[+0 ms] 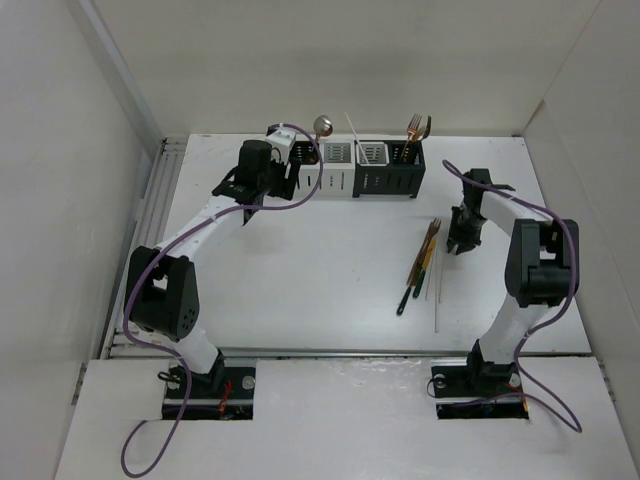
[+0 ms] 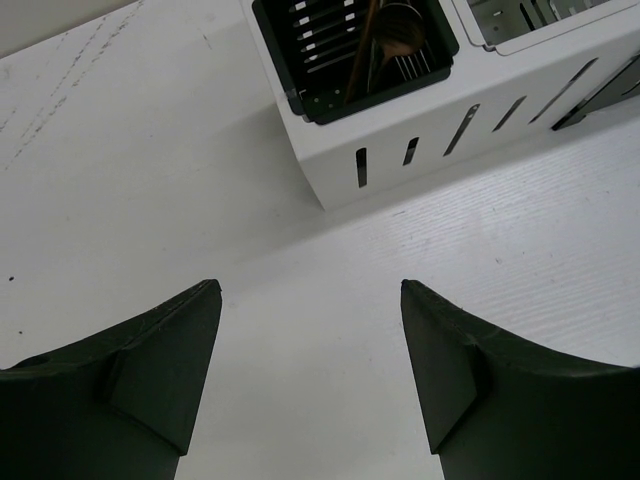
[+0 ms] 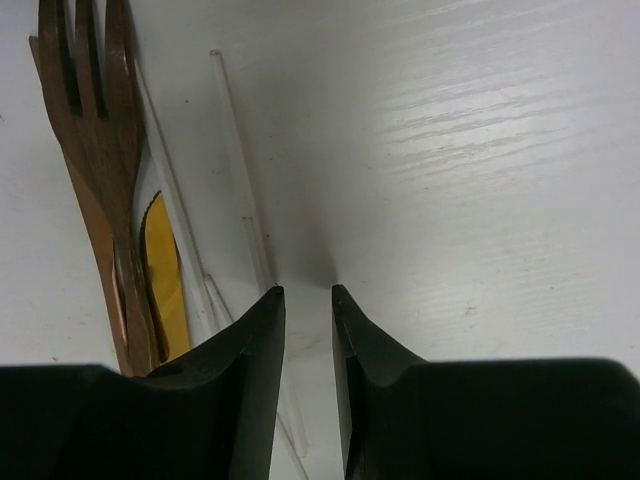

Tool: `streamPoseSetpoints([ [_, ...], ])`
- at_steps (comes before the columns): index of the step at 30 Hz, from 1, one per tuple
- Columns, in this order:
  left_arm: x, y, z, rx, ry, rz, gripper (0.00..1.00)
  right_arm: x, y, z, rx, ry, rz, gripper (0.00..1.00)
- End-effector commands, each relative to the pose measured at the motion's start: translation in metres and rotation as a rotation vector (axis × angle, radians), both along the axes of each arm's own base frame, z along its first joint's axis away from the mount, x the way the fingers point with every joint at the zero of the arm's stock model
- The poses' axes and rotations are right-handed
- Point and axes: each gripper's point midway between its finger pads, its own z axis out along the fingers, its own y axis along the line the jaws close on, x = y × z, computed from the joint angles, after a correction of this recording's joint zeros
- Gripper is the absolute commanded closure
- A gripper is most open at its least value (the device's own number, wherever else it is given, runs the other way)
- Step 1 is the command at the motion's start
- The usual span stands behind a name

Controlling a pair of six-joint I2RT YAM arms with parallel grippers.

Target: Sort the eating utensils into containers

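The containers (image 1: 355, 168) stand in a row at the back of the table; a silver spoon (image 1: 322, 125), a pale chopstick (image 1: 352, 126) and copper forks (image 1: 416, 126) stick up from them. A loose bundle of utensils (image 1: 420, 265) lies right of centre, with a clear chopstick (image 1: 437, 290) beside it. My left gripper (image 1: 278, 179) is open and empty in front of the leftmost holder (image 2: 355, 50), which holds copper utensils. My right gripper (image 3: 305, 290) hangs low over bare table, jaws only narrowly apart and empty, just right of the clear chopstick (image 3: 235, 150), a copper fork (image 3: 95, 120) and a gold knife (image 3: 165, 270).
White walls enclose the table at the back and both sides. A metal rail (image 1: 165, 200) runs along the left edge. A second white holder (image 2: 540, 20) sits right of the one before my left gripper.
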Motion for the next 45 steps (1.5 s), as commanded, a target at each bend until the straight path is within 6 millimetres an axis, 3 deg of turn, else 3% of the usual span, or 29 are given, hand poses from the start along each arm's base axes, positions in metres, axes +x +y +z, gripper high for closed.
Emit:
streamPoseSetpoints([
  [1, 0.003, 0.004, 0.029, -0.015, -0.089, 0.015, 0.30, 0.010, 0.010, 0.008, 0.018, -0.022, 0.046, 0.69],
  [13, 0.002, 0.006, 0.025, -0.008, -0.082, 0.024, 0.30, 0.006, 0.014, 0.022, -0.011, -0.053, 0.067, 0.65],
  [19, 0.002, 0.006, 0.025, -0.008, -0.082, 0.024, 0.30, 0.002, 0.022, 0.008, -0.021, -0.010, 0.101, 0.64],
  [24, 0.002, 0.008, 0.025, -0.003, -0.084, 0.033, 0.29, -0.014, 0.022, -0.028, -0.031, 0.125, 0.110, 0.78],
  [30, 0.005, 0.012, 0.027, 0.011, -0.098, 0.048, 0.27, -0.012, 0.020, -0.025, -0.043, 0.104, 0.107, 1.00],
  [32, 0.005, 0.012, 0.027, 0.011, -0.098, 0.048, 0.27, -0.004, 0.014, -0.011, -0.079, 0.058, 0.099, 1.00],
  [34, 0.005, 0.013, 0.028, 0.015, -0.099, 0.056, 0.27, 0.010, 0.000, 0.019, -0.162, -0.001, 0.077, 1.00],
  [36, 0.005, 0.013, 0.028, 0.015, -0.099, 0.056, 0.27, 0.029, -0.016, 0.070, -0.253, -0.120, 0.039, 1.00],
  [37, 0.004, 0.014, 0.026, 0.028, -0.093, 0.051, 0.27, 0.050, -0.021, 0.116, -0.286, -0.226, 0.021, 1.00],
  [39, 0.004, 0.014, 0.026, 0.028, -0.093, 0.051, 0.27, 0.072, -0.026, 0.189, -0.332, -0.412, -0.010, 1.00],
  [40, 0.004, 0.014, 0.026, 0.028, -0.093, 0.051, 0.27, 0.093, -0.019, 0.248, -0.329, -0.569, -0.027, 1.00],
  [42, 0.006, 0.013, 0.026, 0.028, -0.093, 0.051, 0.27, 0.111, -0.006, 0.312, -0.312, -0.760, -0.040, 1.00],
  [43, 0.006, 0.012, 0.026, 0.024, -0.092, 0.043, 0.27, 0.126, 0.019, 0.361, -0.277, -0.926, -0.019, 1.00],
  [45, 0.007, 0.011, 0.031, 0.020, -0.102, 0.043, 0.27, 0.139, 0.052, 0.398, -0.237, -1.079, 0.041, 1.00],
])
